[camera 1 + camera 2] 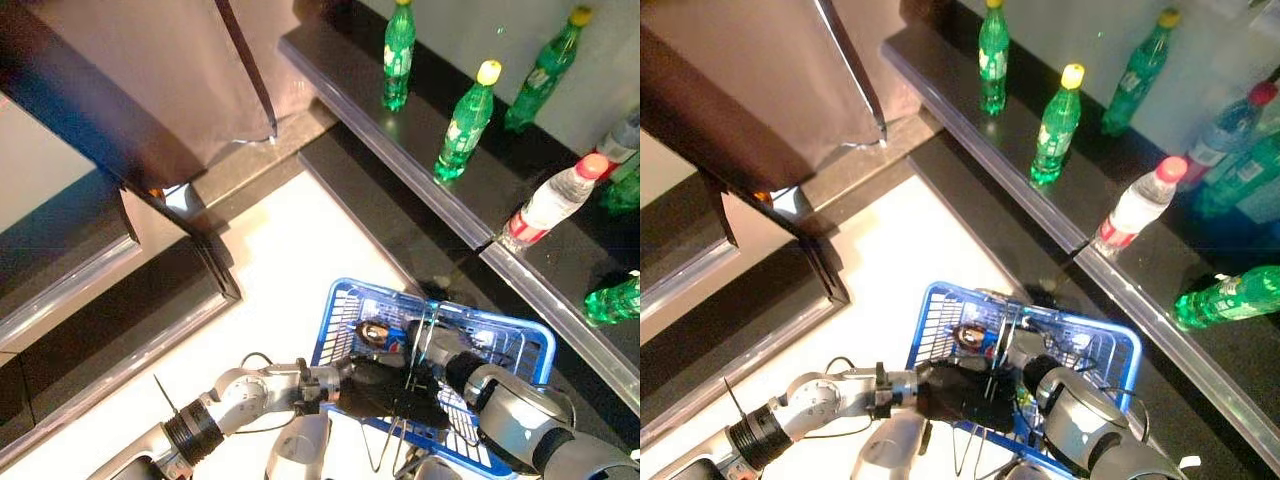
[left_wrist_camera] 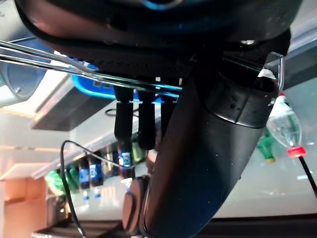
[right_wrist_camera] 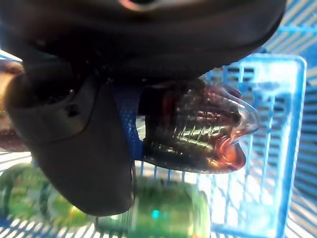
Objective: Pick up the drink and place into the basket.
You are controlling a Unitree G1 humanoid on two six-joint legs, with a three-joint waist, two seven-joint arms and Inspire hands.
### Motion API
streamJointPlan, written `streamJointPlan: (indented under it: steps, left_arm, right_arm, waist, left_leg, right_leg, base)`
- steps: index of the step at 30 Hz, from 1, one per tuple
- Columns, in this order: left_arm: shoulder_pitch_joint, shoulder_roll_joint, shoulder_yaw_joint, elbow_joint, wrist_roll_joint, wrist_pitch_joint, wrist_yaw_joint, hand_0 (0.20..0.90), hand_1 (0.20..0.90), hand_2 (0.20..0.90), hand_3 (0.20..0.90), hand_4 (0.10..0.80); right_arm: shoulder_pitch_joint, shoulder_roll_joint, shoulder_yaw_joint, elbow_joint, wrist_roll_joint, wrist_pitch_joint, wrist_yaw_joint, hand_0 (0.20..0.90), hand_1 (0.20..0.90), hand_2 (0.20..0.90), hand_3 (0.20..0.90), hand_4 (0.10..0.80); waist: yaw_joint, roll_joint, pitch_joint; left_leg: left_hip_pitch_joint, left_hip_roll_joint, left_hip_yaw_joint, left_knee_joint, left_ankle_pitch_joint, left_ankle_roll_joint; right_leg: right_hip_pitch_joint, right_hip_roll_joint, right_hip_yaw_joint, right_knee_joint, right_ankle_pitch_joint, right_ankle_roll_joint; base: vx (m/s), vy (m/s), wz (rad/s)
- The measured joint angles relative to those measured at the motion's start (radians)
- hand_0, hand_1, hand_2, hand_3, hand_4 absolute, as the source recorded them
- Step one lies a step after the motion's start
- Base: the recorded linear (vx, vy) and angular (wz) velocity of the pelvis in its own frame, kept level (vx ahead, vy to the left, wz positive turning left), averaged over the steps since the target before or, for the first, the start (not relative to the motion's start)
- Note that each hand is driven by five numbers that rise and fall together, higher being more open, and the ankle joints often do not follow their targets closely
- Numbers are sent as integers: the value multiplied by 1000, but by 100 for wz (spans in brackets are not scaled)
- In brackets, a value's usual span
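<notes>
Dark shelving runs diagonally across the upper right of the frame, a black shelf [image 1: 440, 195] carrying green bottles [image 1: 466, 122] that stand upright and a clear bottle with a pink cap [image 1: 550, 203] standing upright near the right edge. Pale floor [image 1: 270, 270] fills the middle of the frame.

At lower centre sits the blue basket [image 1: 338, 312], its wire handles [image 1: 392, 440] held up over it. From the lower left the left hand [image 1: 385, 392] comes in at the basket's near rim; in its own wrist view the fingers [image 2: 141, 124] are hooked over the thin wire handle, clenched on it.

From the lower right the right hand [image 3: 79, 134] is down inside the basket. Its wrist view shows the drink [image 3: 198, 131], a dark cola-coloured bottle with a ribbed body, lying against the palm with the thumb curled round it, so it is grasped and within the basket's walls. Whether the bottle rests on the basket floor I cannot tell. Beneath it lies a green bottle [image 3: 163, 210] already in the basket.
</notes>
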Motion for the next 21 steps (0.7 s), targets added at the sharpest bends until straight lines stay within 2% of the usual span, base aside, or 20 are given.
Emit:
streamJointPlan:
  steps: [5, 12, 13, 14, 15, 21]
  left_arm:
    - [-37, -2, 0, 0, -17, -27, 0, 300, 300, 300, 200, 100]
    - [-53, 0, -2, 0, -18, -49, 1, 300, 300, 300, 200, 100]
    - [-56, 0, -2, 0, -19, -54, 1, 300, 300, 300, 200, 100]
    - [-58, 2, -2, 0, -23, -62, 2, 300, 300, 300, 200, 100]
    - [-58, 3, -2, 0, -30, -68, 4, 300, 300, 300, 200, 100]
    - [-62, 8, 0, 0, -96, -111, 35, 300, 300, 300, 200, 100]
  right_arm:
    - [-30, -9, 0, 2, -39, 16, 1, 300, 300, 300, 200, 100]
    - [-46, -7, -5, 36, -79, 63, -58, 300, 300, 300, 200, 100]
    - [-46, -7, -13, 38, -79, 68, -72, 415, 415, 415, 335, 235]
    - [-46, -8, -21, 39, -79, 73, -85, 846, 846, 846, 837, 737]
    - [-46, -8, -21, 39, -78, 77, -96, 900, 900, 900, 900, 800]
    - [-46, -9, -49, 23, -33, 42, -180, 900, 900, 900, 900, 800]
  waist:
    - [-1, 9, 46]
    - [-2, 9, 51]
    - [-3, 10, 57]
    - [-4, 10, 64]
    - [-4, 9, 68]
    - [-6, 7, 72]
  left_leg:
    - [-1, -9, 0, 3, 1, 4]
    - [-37, -20, 1, 9, 5, 16]
    - [-37, -22, 2, 9, 6, 17]
    - [-37, -24, 2, 9, 7, 18]
    - [-39, -24, 2, 9, 8, 19]
    - [-39, -26, 4, 8, 8, 21]
  right_leg:
    - [-2, -10, 0, 7, 0, 1]
    - [-41, -28, 2, 24, 3, 7]
    - [-42, -31, 3, 27, 3, 7]
    - [-43, -33, 3, 27, 3, 7]
    - [-45, -34, 3, 28, 3, 8]
    - [-45, -37, 5, 28, 6, 13]
  base:
    - [0, 0, 0]
    - [-29, 10, 1]
    - [-39, 5, -1]
    - [-38, 0, 0]
    - [-33, 1, 1]
    - [0, 0, 0]
